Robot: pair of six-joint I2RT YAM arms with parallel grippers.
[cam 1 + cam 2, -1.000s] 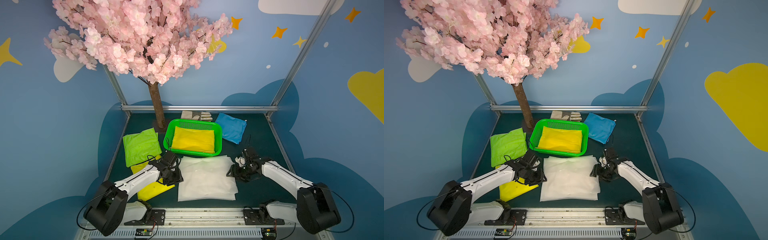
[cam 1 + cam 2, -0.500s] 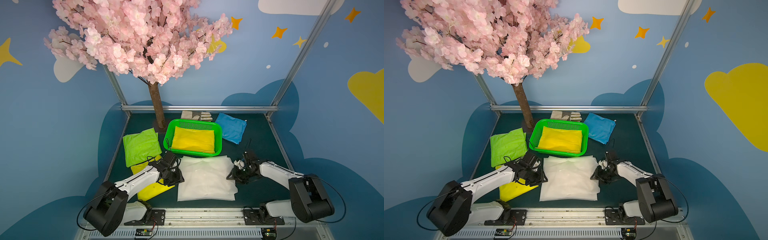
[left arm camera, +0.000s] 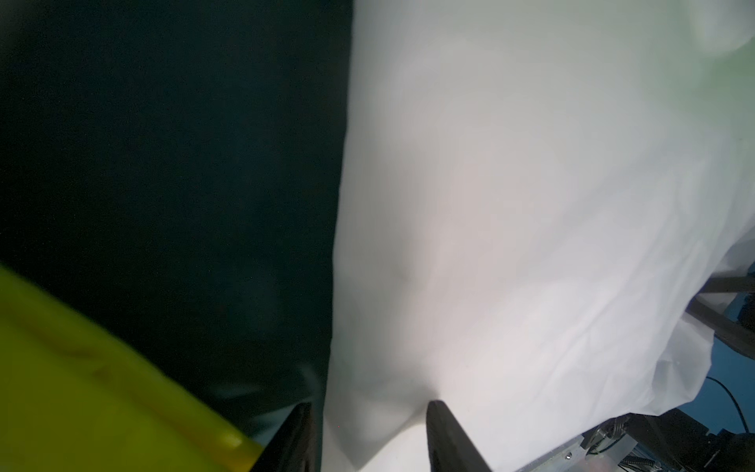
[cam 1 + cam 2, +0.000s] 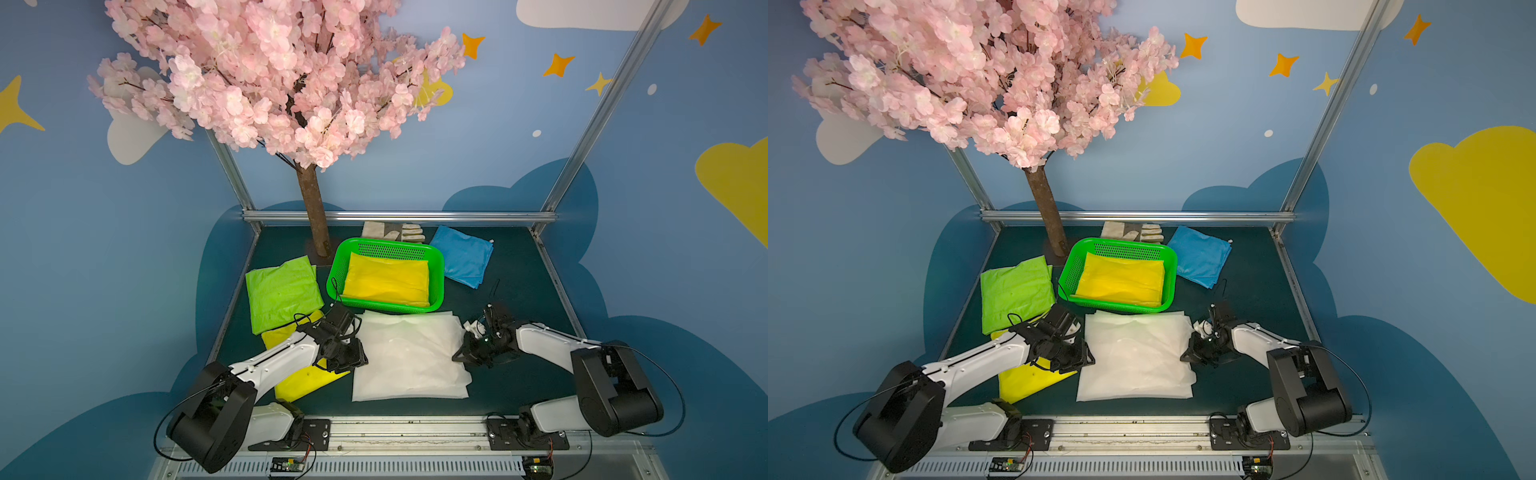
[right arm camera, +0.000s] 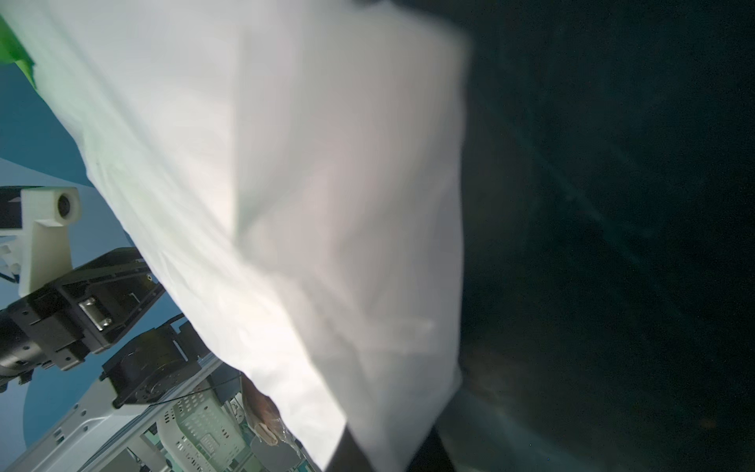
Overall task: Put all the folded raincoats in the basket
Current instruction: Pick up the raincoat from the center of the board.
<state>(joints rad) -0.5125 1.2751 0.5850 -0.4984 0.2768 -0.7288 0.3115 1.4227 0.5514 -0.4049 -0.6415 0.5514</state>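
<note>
- On the table (image 4: 515,291), front of centre: the white raincoat (image 4: 409,357) lies folded flat. Its far edge is right up against the near rim of the basket (image 4: 390,249), with all of it outside.
- A yellow raincoat (image 4: 388,280) lies in the basket. I judge the white one to be the job in hand, and none of it is in yet.
- My right gripper (image 5: 388,449) is clamped on the white raincoat's right edge, the cloth pinched between the fingers in the right wrist view.
- My left gripper (image 3: 369,437) sits at the opposite edge with jaws apart. The cloth lies between them, not pinched as far as I can see.
- Both grippers are low at table level, one on each side of the raincoat, with the basket just beyond it.
- Done, by my reading: the reach and one grip. Left to do: the second grip, the lift, the carry over the near rim, and the release onto the yellow raincoat.
</note>
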